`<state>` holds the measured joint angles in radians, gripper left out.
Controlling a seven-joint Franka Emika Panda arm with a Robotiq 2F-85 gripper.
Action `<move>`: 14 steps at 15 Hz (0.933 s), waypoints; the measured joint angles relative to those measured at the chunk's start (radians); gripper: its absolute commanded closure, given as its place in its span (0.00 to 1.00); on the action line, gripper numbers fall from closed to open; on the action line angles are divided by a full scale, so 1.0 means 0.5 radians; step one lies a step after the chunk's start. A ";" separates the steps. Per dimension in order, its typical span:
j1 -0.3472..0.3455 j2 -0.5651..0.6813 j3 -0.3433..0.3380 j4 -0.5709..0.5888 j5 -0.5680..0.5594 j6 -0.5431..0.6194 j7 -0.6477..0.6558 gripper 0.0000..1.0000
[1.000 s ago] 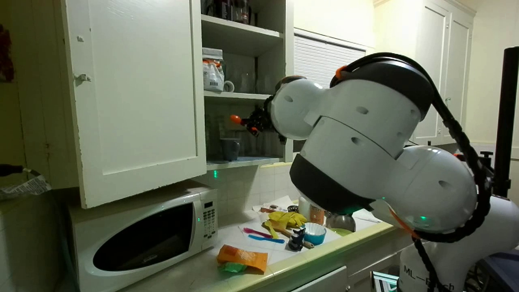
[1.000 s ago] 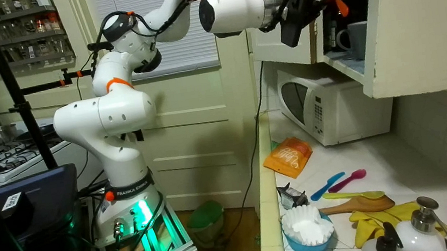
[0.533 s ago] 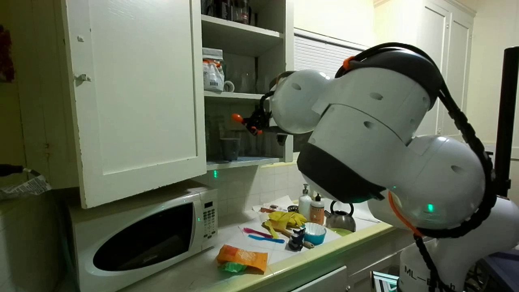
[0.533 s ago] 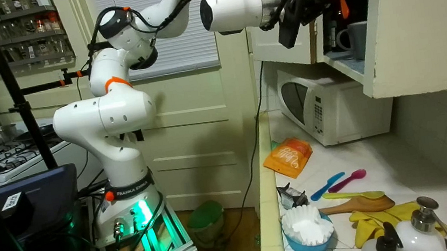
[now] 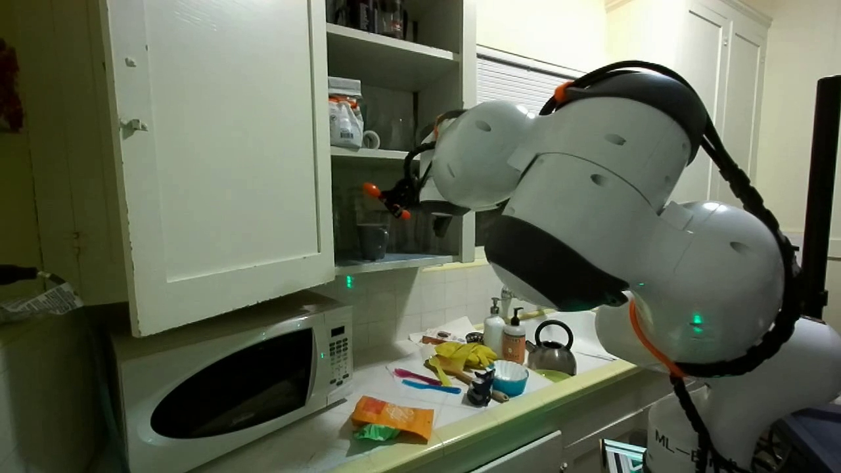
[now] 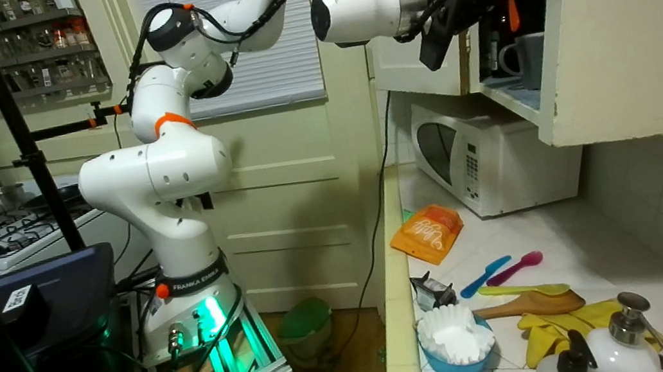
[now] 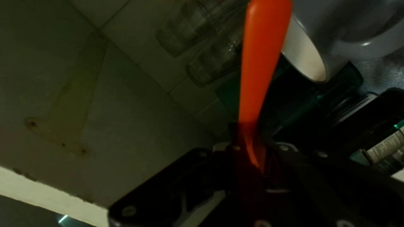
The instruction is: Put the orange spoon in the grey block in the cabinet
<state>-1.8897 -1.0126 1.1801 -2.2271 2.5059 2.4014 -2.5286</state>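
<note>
The orange spoon shows in both exterior views (image 5: 372, 190) (image 6: 513, 12) and the wrist view (image 7: 263, 47). My gripper is shut on it in both exterior views (image 5: 394, 198) (image 6: 488, 0) and the wrist view (image 7: 249, 138). The spoon's near end lies inside its fingers. A grey mug stands upright on the cabinet's lowest shelf in both exterior views (image 5: 373, 242) (image 6: 534, 59). The mug's white inside and handle show in the wrist view (image 7: 329, 30), partly behind the spoon. The spoon is above the mug and apart from it; the exact depth between them I cannot tell.
The open cabinet door (image 5: 223, 151) stands left of the opening. A shelf (image 5: 381, 155) runs above the gripper. Clear glasses (image 7: 214, 60) and dark bottles (image 7: 375, 138) stand around the mug. A microwave (image 5: 243, 387) and several utensils are on the counter below.
My gripper has moved farther into the cabinet with the spoon, and the spoon hangs more upright in an exterior view. The arm's elbow has risen. The mug has not moved.
</note>
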 measured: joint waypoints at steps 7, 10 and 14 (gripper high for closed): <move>-0.066 0.017 0.092 0.139 0.000 0.019 0.101 0.96; -0.111 0.017 0.121 0.202 0.000 0.019 0.106 0.96; -0.160 0.016 0.174 0.272 0.000 0.019 0.106 0.96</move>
<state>-1.9697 -1.0044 1.2671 -2.0913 2.5059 2.4109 -2.4758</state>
